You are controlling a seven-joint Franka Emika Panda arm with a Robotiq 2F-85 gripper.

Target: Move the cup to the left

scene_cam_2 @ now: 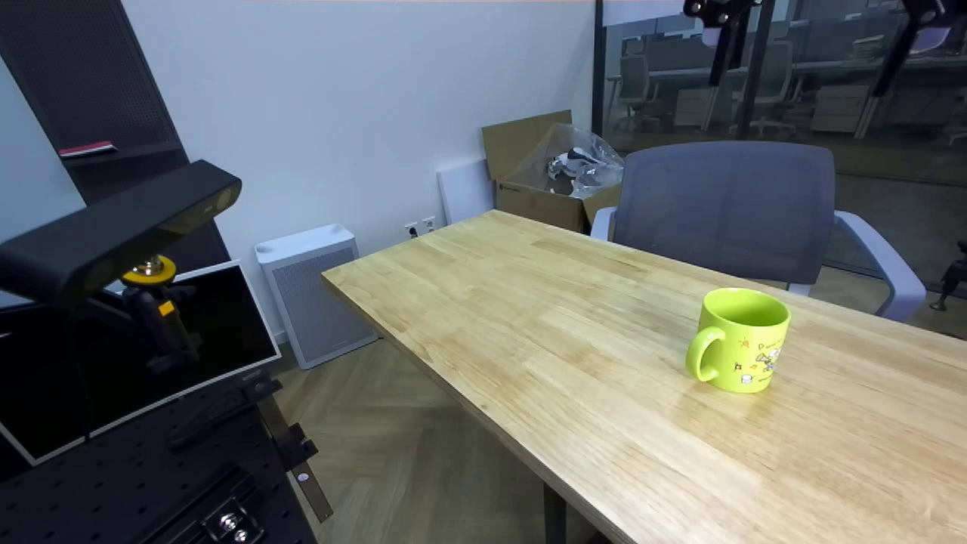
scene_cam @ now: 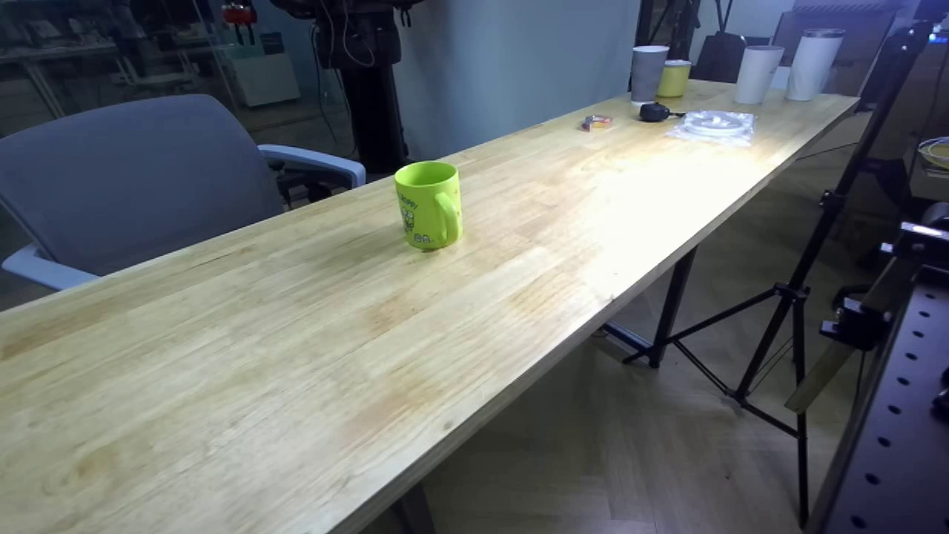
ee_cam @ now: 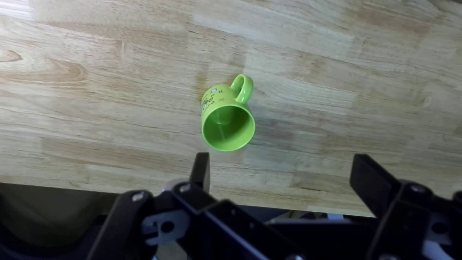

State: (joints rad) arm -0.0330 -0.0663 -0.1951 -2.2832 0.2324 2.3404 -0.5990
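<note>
The lime-green cup stands upright on the wooden table in both exterior views [scene_cam: 426, 211] [scene_cam_2: 744, 347]. It has printed drawings and a side handle. In the wrist view the cup [ee_cam: 228, 126] shows its open mouth, and its handle points to the top of the picture. My gripper [ee_cam: 281, 156] is open with nothing between its fingers. The cup lies above and beyond the left finger in that picture, apart from it. In an exterior view the gripper's spread fingers [scene_cam_2: 808, 72] show at the top edge, high above the table and behind the cup.
The wooden table [scene_cam: 296, 334] has a chair [scene_cam: 141, 178] along its far edge. At its far end stand a grey cup [scene_cam: 649, 74], a yellow cup [scene_cam: 673, 79], white containers [scene_cam: 758, 74] and a plastic-wrapped item [scene_cam: 715, 127]. A tripod [scene_cam: 801, 289] stands beside the table.
</note>
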